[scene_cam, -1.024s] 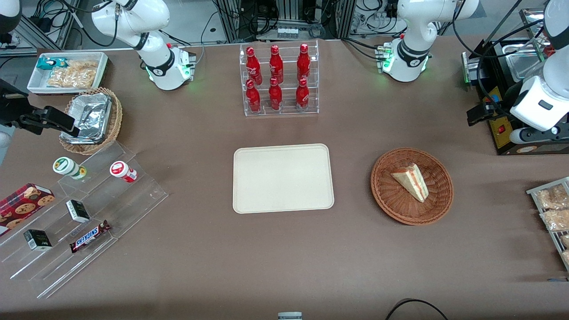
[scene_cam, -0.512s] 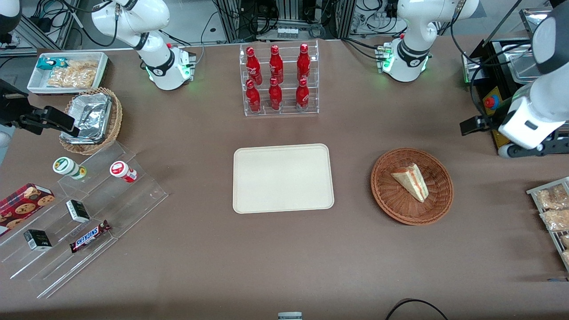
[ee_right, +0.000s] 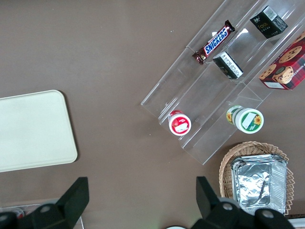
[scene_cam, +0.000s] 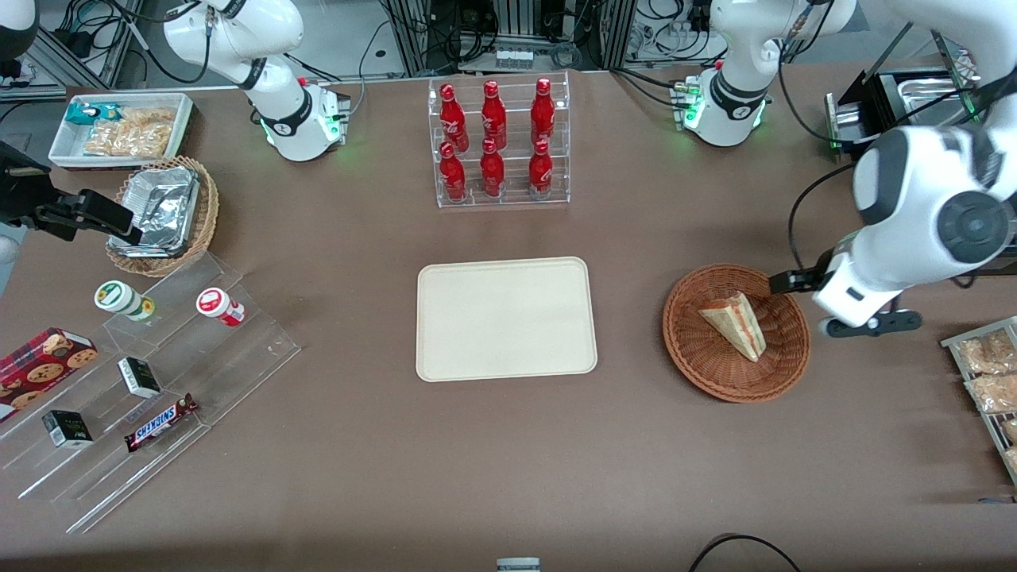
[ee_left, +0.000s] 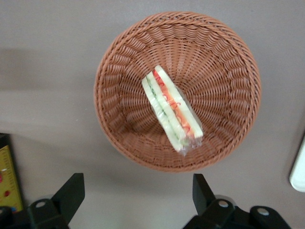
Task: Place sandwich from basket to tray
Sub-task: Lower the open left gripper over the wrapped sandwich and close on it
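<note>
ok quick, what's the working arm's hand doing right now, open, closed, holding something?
Hand: open, holding nothing, above the basket rim; the sandwich lies in the basket, untouched.

tray (ee_right: 33, 129), clear tiered rack (ee_right: 224, 81), Snickers bar (ee_right: 213, 43), foil container (ee_right: 259, 183)

The hand (ee_left: 136, 183), hovering wide-spread above the basket (ee_left: 119, 71), is being cut off at the frame's edge; the tray (ee_left: 299, 167) is showing only a sliver.
</note>
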Controlling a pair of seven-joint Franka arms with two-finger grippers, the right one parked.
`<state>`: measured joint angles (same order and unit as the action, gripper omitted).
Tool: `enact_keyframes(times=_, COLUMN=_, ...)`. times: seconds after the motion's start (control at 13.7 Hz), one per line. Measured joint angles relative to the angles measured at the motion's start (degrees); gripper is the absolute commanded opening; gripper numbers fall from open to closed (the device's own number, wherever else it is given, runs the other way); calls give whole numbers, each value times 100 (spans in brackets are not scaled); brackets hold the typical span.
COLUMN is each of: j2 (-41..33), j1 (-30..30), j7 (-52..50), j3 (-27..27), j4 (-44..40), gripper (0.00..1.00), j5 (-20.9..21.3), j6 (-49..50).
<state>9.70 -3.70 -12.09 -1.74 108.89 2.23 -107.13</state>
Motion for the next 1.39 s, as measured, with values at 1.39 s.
enact_keyframes(times=1.39, j2=333, j1=-358, j7=-4003, j3=-2, j4=1627, gripper=100, j5=0, j6=-2699)
